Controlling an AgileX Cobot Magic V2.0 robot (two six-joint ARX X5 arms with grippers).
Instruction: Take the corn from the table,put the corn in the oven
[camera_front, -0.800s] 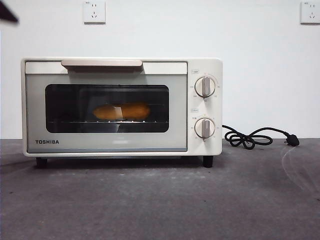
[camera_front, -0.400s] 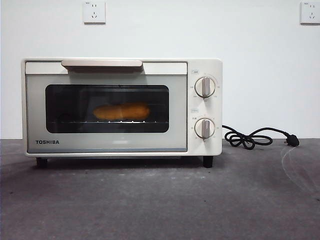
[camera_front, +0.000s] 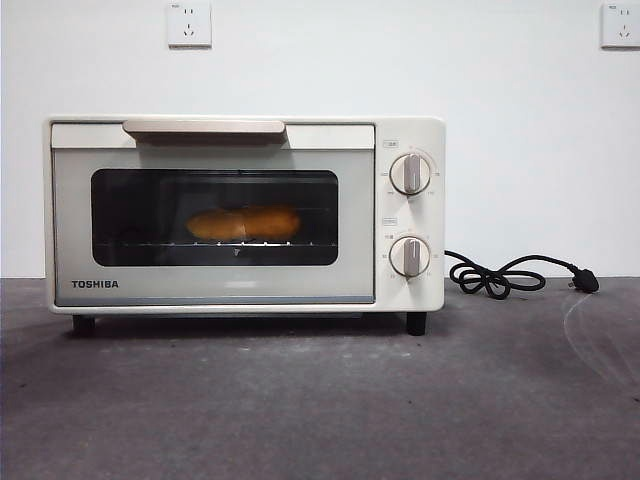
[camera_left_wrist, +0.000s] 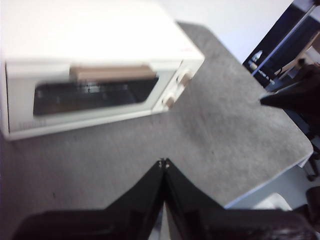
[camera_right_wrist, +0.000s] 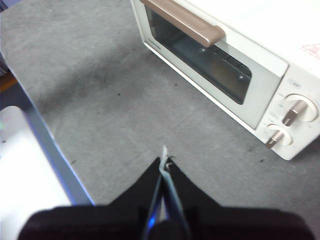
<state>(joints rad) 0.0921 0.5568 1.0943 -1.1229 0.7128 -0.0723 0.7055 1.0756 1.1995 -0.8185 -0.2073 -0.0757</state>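
Front view showed the corn (camera_front: 243, 223) lying on the rack inside the oven (camera_front: 243, 213), behind its closed glass door. That oven stood on the counter (camera_front: 320, 400). Both the left gripper (camera_left_wrist: 163, 161) and right gripper (camera_right_wrist: 164, 161) hung above the counter, fingers pressed together, holding nothing.

Corn inside the shut oven

We see the corn (camera_front: 243, 223) lying behind the oven (camera_front: 245, 213) window; its cord (camera_front: 510, 274) coils beside it.
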